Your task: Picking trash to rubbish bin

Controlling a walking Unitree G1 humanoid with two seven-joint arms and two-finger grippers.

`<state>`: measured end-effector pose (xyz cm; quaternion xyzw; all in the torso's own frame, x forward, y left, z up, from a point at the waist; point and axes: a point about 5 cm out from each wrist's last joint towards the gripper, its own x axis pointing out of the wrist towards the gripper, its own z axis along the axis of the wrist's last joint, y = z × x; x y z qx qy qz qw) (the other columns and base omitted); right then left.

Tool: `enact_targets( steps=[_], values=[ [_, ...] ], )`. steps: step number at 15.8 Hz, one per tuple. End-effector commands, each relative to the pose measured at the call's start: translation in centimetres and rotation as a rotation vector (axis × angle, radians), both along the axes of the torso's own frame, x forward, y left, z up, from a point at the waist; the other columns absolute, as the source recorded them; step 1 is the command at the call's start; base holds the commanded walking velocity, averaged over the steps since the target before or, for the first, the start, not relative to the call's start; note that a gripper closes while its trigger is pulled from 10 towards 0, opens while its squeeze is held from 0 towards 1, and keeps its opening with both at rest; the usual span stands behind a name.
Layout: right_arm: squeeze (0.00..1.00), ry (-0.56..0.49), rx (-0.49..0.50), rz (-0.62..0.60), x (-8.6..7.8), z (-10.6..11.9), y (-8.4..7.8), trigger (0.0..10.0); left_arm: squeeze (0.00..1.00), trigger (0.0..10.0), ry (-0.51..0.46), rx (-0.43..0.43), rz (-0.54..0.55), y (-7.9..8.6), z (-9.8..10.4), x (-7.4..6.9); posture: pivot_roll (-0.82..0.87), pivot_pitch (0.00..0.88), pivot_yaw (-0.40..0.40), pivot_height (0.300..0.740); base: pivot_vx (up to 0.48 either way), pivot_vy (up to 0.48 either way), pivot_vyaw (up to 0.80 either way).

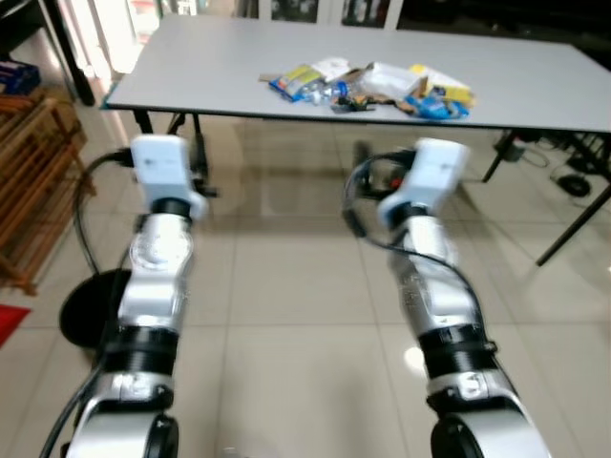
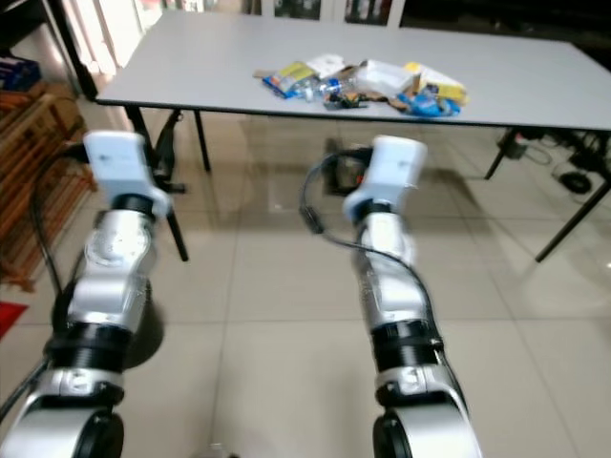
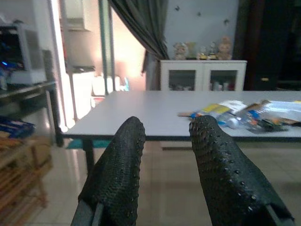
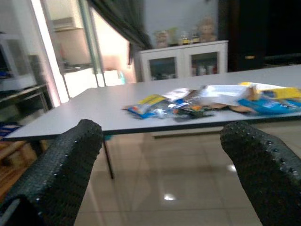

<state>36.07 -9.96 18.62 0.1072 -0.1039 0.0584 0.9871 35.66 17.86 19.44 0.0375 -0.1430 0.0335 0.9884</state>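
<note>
Pile of trash (image 1: pixel 368 88) heaped on a grey table (image 1: pixel 210 67), near the tabletop's front edge and about midway along it: blue and yellow wrappers, clear plastic, white packets, all touching or overlapping. Both silver arms raised side by side over the tiled floor (image 1: pixel 286 315), short of the table and well apart from the pile. Left gripper (image 3: pixel 164 155) parted by a narrow gap, grasping nothing, aimed at the tabletop's front edge. Right gripper (image 4: pixel 164 165) spread wide, also empty, facing the pile. Wooden rack (image 1: pixel 29 181) beside the table's left end; white cabinet (image 3: pixel 202 75) against the far wall.
</note>
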Motion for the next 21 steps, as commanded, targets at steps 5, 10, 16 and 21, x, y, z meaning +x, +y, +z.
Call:
enact_targets(
  steps=[5,10,16,21],
  values=[
    [0.00,-0.003,-0.007,-0.030,-0.01,-0.02,-1.13,10.0,0.00,10.0,-0.001,0.004,-0.039,-1.21,-0.04,-0.07,0.02,0.013,-0.044,0.740,0.480,0.000,0.00],
    [0.00,-0.005,-0.009,-0.017,-0.01,-0.08,-0.84,10.0,0.00,10.0,0.004,0.009,-0.044,-1.31,-0.23,-0.15,0.02,0.000,-0.045,0.740,0.480,0.000,0.00],
    [0.00,-0.005,-0.007,-0.009,-0.07,-0.23,-0.55,10.0,0.00,10.0,0.005,0.016,-0.053,-1.28,-0.29,-0.23,0.02,0.000,-0.042,0.740,0.480,0.000,0.00],
    [0.00,-0.007,-0.004,-0.006,-0.08,-0.24,-0.38,10.0,0.00,10.0,0.007,0.022,-0.062,-1.33,-0.35,-0.26,0.03,0.000,-0.036,0.740,0.480,0.000,0.00]
  ],
)
